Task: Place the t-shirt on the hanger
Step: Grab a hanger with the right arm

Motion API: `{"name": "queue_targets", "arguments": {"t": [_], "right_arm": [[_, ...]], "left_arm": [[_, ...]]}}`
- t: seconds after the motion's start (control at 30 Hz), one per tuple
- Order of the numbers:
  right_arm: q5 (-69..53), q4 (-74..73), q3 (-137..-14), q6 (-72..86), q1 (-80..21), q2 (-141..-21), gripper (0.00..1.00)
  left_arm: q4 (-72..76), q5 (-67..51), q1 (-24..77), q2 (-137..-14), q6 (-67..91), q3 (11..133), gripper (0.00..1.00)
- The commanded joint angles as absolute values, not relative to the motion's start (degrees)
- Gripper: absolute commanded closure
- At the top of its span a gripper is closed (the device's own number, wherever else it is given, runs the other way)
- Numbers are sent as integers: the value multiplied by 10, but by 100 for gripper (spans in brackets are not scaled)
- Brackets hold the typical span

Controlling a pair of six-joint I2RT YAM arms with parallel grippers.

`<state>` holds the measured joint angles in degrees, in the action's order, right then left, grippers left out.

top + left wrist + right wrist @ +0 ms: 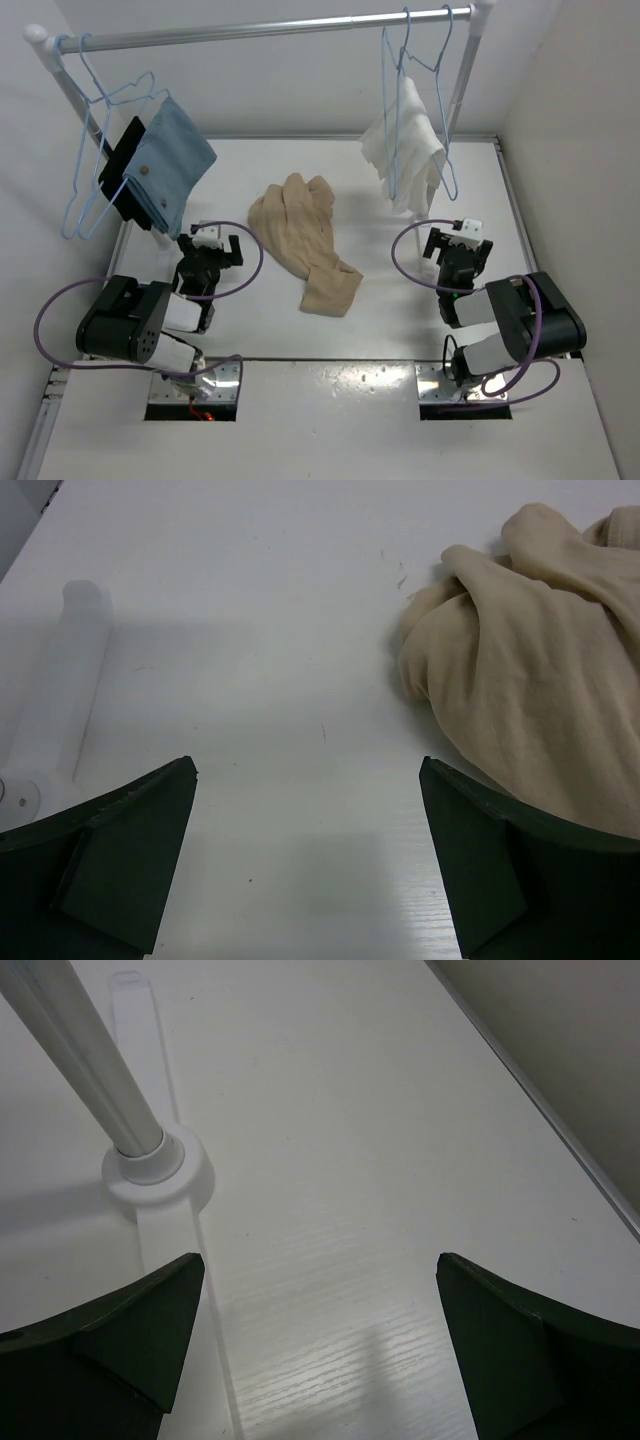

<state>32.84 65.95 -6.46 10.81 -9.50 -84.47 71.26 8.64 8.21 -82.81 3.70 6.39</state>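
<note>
Well, top view: t-shirt [305, 245] lies crumpled mid-table [400, 320], between both arms. Long axis runs far-to-near, near end slanting right; collar versus hem not tellable. Looks soft, light, limp, so likely to sag and bunch; best pinched on raised fold at far bulk. Hanger [445, 110] hangs on rail [250, 30], far right.
Left wrist view: left gripper [310, 860] fingers wide, empty, shirt just beside.
Right wrist view: right gripper [315, 1340] spread wide, nothing held; rack post [90, 1070] near.
</note>
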Motion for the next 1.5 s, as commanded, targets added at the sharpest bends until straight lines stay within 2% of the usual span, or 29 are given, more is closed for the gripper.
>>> {"name": "queue_targets", "arguments": {"t": [0.0, 0.2, 0.3, 0.33, 0.4, 0.43, 0.47, 0.53, 0.57, 0.6, 0.73, 0.83, 0.97, 1.07, 1.1, 1.2, 1.27, 1.3, 1.4, 1.43, 1.47], "right_arm": [[336, 692, -79, 129, -94, -835, 0], [330, 772, -26, 123, -94, -817, 0], [323, 801, -9, 117, -94, -817, 0], [323, 809, -9, 117, -94, -817, 0], [317, 803, -9, 112, -94, -803, 0], [347, 795, -24, 112, -94, -772, 0], [452, 651, -48, 135, -106, -735, 0], [484, 445, -136, 251, -85, -653, 0], [566, 411, -150, 242, -85, -627, 0], [578, 425, -157, 183, -80, -627, 0], [511, 397, -178, 127, -80, -627, 0], [511, 215, -235, 229, -74, -613, 0], [451, 38, -316, 276, -62, -598, 0], [370, -46, -365, 287, -57, -573, 0], [347, -74, -378, 287, -57, -568, 0], [253, -116, -444, 265, -57, -557, 0], [242, -175, -512, 259, -57, -564, 0], [275, -196, -535, 259, -57, -569, 0], [351, -260, -606, 247, -57, -598, 0], [368, -267, -615, 247, -57, -603, 0], [381, -272, -620, 240, -57, -603, 0]], "left_arm": [[745, 87, 84, -824, 42, 66, 0], [772, 84, 107, -798, 12, 57, 0], [598, 25, 125, -726, -69, 98, 0], [409, -67, 131, -687, -117, 131, 0], [233, -139, 155, -686, -244, 240, 0], [127, -152, 165, -704, -260, 286, 0], [100, -143, 186, -710, -266, 298, 0], [87, -110, 208, -705, -281, 293, 0], [87, -105, 232, -685, -300, 274, 0], [80, -105, 243, -673, -355, 263, 0], [42, -85, 301, -613, -508, 218, 0], [42, -23, 348, -588, -611, 201, 0], [112, 51, 371, -599, -574, 247, 0], [76, 60, 371, -644, -490, 321, 0], [11, 42, 366, -683, -467, 389, 0], [-63, -44, 352, -734, -380, 478, 0], [-63, -77, 334, -751, -312, 512, 0], [-45, -99, 334, -758, -290, 512, 0], [-40, -136, 327, -780, -248, 519, 14], [-40, -144, 327, -780, -248, 519, 23], [-34, -149, 327, -787, -248, 519, 23]]}}
